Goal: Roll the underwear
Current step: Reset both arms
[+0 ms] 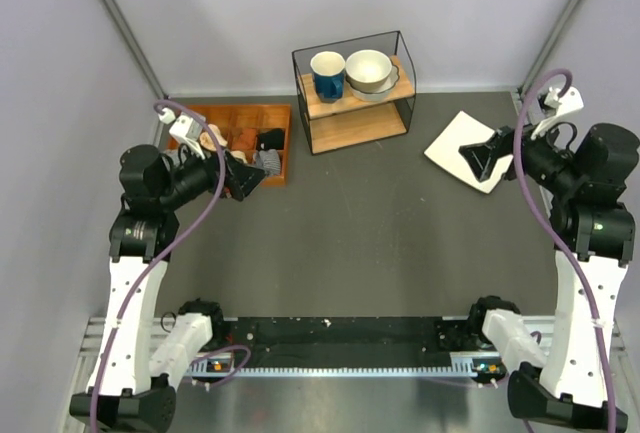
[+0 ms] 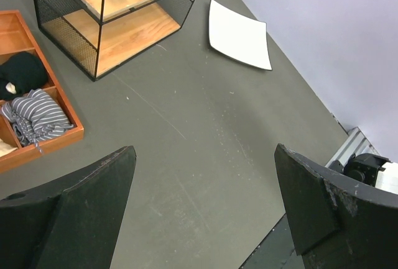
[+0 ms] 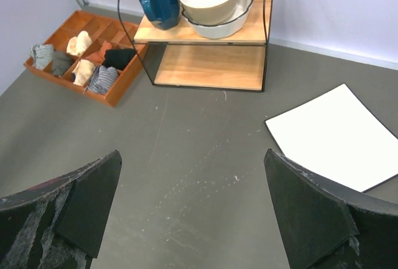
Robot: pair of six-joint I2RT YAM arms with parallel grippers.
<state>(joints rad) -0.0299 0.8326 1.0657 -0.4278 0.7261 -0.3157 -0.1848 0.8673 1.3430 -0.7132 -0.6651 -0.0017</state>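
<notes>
The underwear (image 1: 270, 139) is a black bundle lying in a compartment of the wooden tray (image 1: 232, 110) at the back left. It also shows in the left wrist view (image 2: 22, 70), with a bit of cream at its edge, and in the right wrist view (image 3: 119, 58). My left gripper (image 1: 250, 178) is open and empty, held above the table just in front of the tray, its jaws wide apart (image 2: 204, 151). My right gripper (image 1: 478, 158) is open and empty, raised over the white square plate (image 1: 462, 143) at the right (image 3: 193, 154).
The tray also holds a grey striped roll (image 2: 37, 115) and several beige and brown rolls (image 3: 79, 44). A black wire rack (image 1: 355, 93) with wooden shelves stands at the back, carrying a blue mug (image 1: 327, 73) and a cream bowl (image 1: 368, 70).
</notes>
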